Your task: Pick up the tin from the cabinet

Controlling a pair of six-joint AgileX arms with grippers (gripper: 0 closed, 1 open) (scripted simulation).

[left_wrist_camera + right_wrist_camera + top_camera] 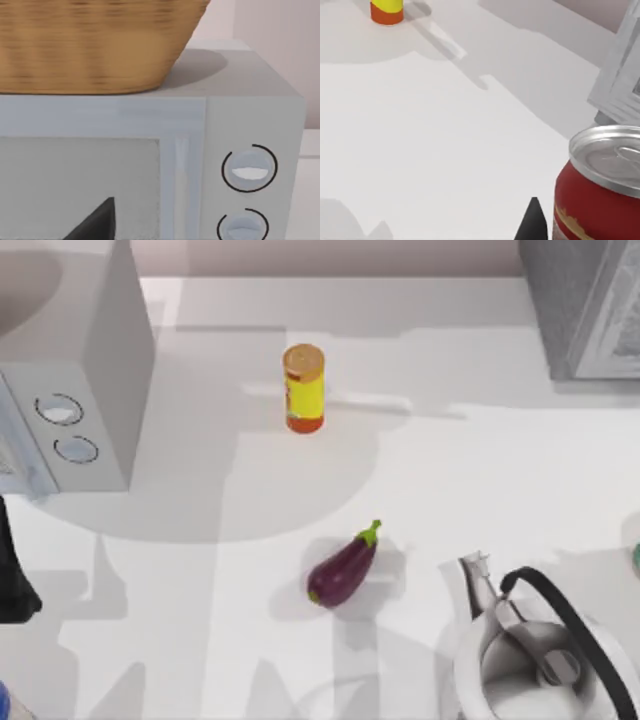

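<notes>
Red tin (600, 190) with silver lid sits close under my right end effector (534, 220), beside grey cabinet (620, 75) | finger spread: can't tell | left arm idle facing microwave (200, 150) | I judge: centre on tin body, close squarely, lift straight, avoid cabinet | yellow can (304, 388) mid-counter (200, 540), ignore.

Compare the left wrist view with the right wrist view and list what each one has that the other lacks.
Left wrist view alone: a wicker basket sitting on a microwave with two round knobs.
Right wrist view alone: a red can with a silver pull-tab top, close up, the bottom of the yellow and orange tin standing farther off, and a grey cabinet edge.
Both: the white table surface and a dark fingertip at the picture's lower edge.
</notes>
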